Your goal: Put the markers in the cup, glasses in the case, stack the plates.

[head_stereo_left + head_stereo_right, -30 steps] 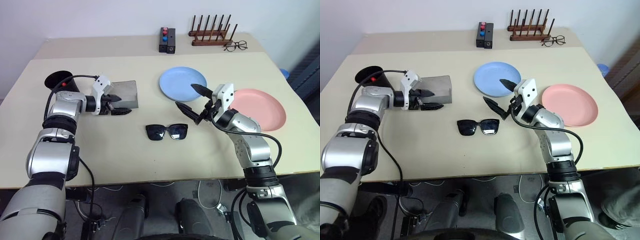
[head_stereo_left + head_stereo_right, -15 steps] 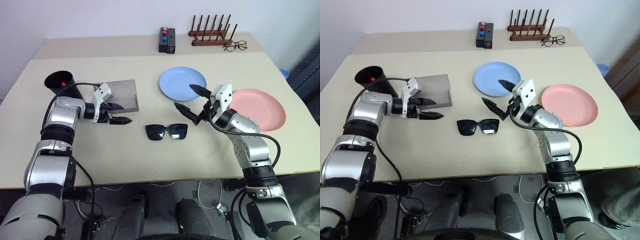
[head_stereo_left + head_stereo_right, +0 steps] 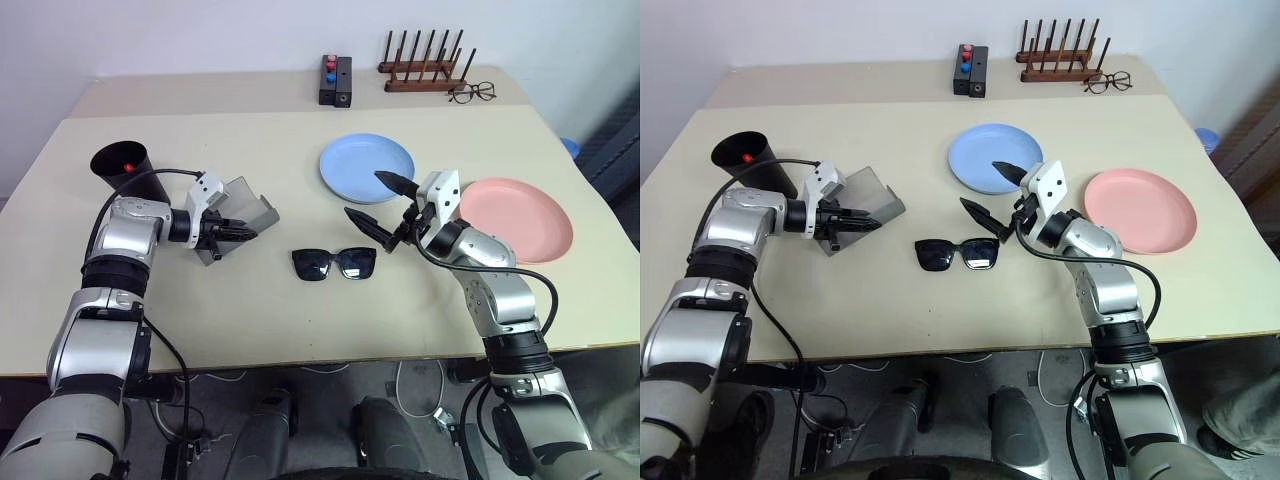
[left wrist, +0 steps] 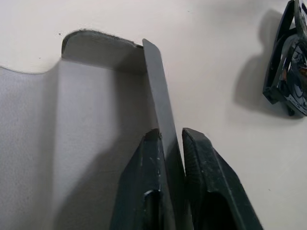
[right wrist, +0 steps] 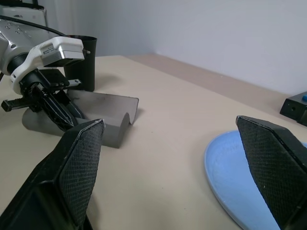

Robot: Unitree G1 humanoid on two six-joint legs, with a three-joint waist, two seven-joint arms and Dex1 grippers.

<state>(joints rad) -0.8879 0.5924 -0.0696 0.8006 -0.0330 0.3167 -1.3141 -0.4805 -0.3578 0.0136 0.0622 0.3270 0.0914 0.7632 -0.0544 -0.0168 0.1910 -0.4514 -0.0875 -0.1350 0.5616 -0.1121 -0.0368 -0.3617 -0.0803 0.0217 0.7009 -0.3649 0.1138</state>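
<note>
Left claw (image 4: 168, 143) clamped on flap of grey case (image 3: 235, 205), lifted open on table (image 3: 300, 320). Right claw (image 3: 385, 200) spread wide, empty, above sunglasses (image 3: 333, 264). Marker (image 3: 126, 166) already in cup (image 3: 125, 172); plates (image 3: 366, 158) unstacked.

A pale beige table (image 3: 250, 330) is being used as the bearing surface. Resting directly on it are the black cup (image 3: 125, 168) at the left, the grey case (image 3: 238, 222) beside it with its flap raised, the sunglasses (image 3: 333, 264) at the middle, and the blue plate (image 3: 366, 167) and pink plate (image 3: 520, 217) lying apart. A black box (image 3: 335, 80), wooden rack (image 3: 424, 66) and clear eyeglasses (image 3: 471, 93) are resting at the far edge.
</note>
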